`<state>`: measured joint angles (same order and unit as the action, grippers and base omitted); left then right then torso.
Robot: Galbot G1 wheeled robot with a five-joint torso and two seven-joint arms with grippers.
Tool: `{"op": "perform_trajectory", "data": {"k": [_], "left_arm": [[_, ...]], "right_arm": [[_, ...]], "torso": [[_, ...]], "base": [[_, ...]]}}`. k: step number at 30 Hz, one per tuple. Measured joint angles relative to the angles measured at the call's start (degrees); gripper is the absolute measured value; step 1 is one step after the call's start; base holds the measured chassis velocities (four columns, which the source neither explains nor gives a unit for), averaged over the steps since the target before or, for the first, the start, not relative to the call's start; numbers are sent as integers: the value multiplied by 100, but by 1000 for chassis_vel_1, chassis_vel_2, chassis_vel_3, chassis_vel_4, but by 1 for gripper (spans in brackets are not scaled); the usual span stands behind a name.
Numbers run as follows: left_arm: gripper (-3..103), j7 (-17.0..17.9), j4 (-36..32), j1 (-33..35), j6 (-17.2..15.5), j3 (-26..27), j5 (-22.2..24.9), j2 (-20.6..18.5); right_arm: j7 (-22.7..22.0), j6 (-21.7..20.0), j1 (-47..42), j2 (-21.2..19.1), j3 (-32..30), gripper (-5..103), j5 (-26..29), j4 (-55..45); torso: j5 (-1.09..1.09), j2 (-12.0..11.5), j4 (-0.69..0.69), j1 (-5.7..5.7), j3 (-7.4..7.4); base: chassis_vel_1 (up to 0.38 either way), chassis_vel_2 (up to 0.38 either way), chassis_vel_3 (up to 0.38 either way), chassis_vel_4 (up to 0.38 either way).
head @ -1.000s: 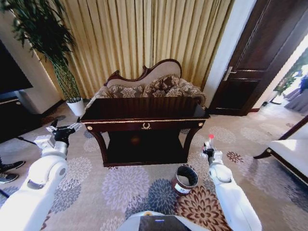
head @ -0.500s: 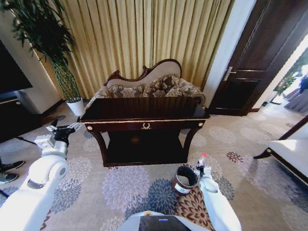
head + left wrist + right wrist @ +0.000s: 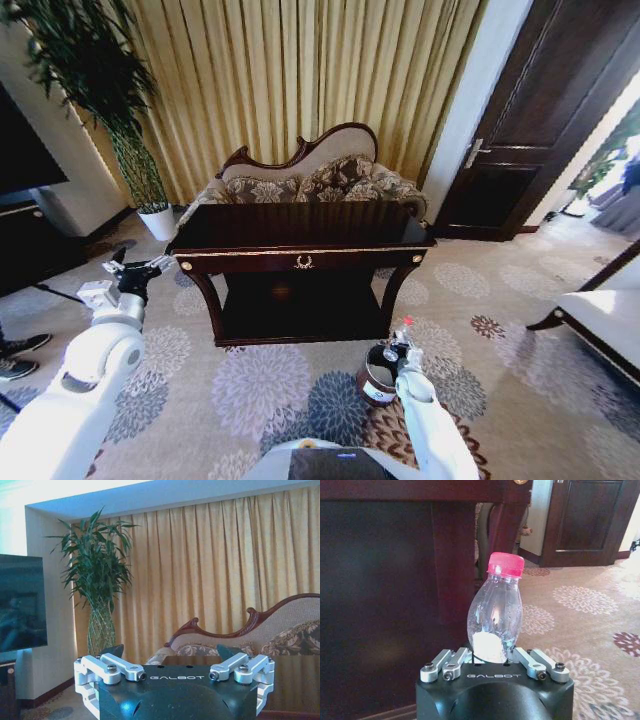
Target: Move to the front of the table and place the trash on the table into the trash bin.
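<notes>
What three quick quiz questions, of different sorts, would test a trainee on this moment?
1. True or false: the right tool holds the bottle with its red cap up.
2. Multiple choice: in the head view the bottle is A) on the table, B) at the right edge of the bin's rim, C) on the sofa.
3. Fill in: the left tool, fingers spread, is raised near the table's ____ front corner.

Key: 1 true; 2 B; 3 left.

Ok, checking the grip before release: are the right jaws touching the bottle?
Touching. In the right wrist view the bottle stands upright with its middle between the right gripper's closed jaws.
</notes>
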<state>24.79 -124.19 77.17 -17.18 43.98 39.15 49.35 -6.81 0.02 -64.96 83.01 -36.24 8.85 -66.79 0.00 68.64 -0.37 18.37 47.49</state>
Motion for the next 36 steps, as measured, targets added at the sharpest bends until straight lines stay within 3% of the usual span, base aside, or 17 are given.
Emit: {"op": "perform_trajectory", "data": {"k": [19, 24, 25, 28, 33, 34, 36], "left_arm": [[100, 17, -46, -5, 14, -37, -8, -50], [100, 22, -85, 1, 14, -41, -8, -80], [100, 22, -85, 1, 14, -41, -8, -80], [100, 28, -100, -19, 14, -41, 1, -124], [100, 30, -107, -19, 14, -41, 6, -136], [100, 32, -115, -16, 14, -38, 7, -138], [100, 36, -125, -9, 13, -29, 9, -140]], "right_arm": [[0, 162, 324, 103, 103, 24, -146, 548], [0, 196, 345, 81, 108, 43, -161, 586], [0, 196, 345, 81, 108, 43, -161, 586], [-1, 200, 362, 75, 95, 59, -159, 583], [0, 201, 361, 76, 91, 71, -157, 570], [0, 204, 357, 78, 91, 81, -157, 557], [0, 223, 343, 78, 92, 92, -157, 529]], "torso": [[0, 0, -1, 0, 0], [0, 0, 0, 0, 0], [0, 0, 0, 0, 0], [0, 0, 0, 0, 0], [0, 0, 0, 0, 0], [0, 0, 0, 0, 0], [0, 0, 0, 0, 0]], "base": [[0, 0, 0, 0], [0, 0, 0, 0], [0, 0, 0, 0], [0, 0, 0, 0], [0, 0, 0, 0], [0, 0, 0, 0], [0, 0, 0, 0]]}}
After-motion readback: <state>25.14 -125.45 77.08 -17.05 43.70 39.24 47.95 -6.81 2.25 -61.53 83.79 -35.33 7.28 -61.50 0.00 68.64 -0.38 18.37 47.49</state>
